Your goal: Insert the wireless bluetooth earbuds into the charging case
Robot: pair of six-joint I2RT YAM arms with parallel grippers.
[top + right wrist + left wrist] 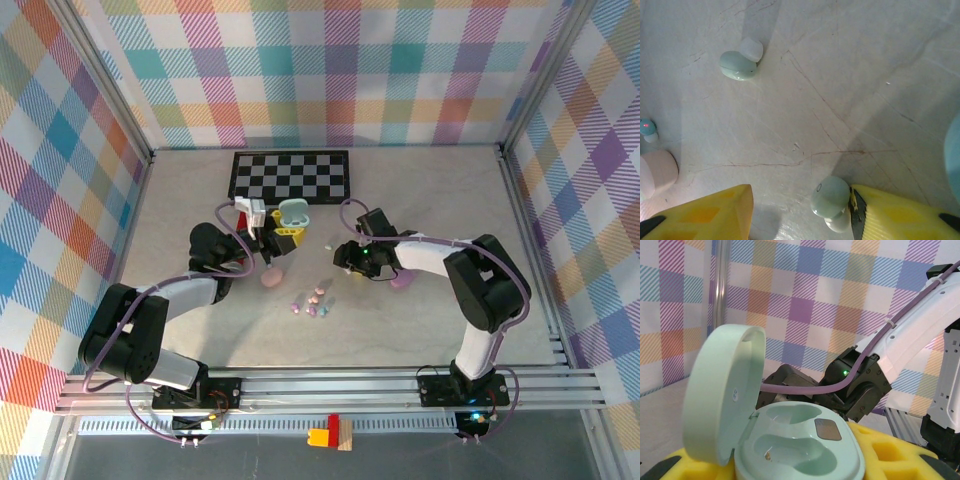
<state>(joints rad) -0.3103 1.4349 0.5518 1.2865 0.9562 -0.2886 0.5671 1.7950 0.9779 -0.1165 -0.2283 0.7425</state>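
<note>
A mint green charging case (800, 445) stands open with its lid (722, 395) tipped up to the left and both sockets bare. My left gripper (800, 462) is shut on it between yellow pads, and holds it above the table in front of the checkerboard (290, 174). My right gripper (800, 210) is open just above the table. A mint earbud (830, 197) lies between its yellow fingers and touches the right finger (900, 215), while the left finger (705, 212) stands well apart. A second mint earbud (740, 65) lies farther off.
Several pastel earbuds (312, 300) lie in a cluster on the table's middle. A pink case (272, 278) sits left of them and a lilac case (403, 280) by the right arm. In the right wrist view a small teal earbud (647, 127) lies by the pink case (657, 172).
</note>
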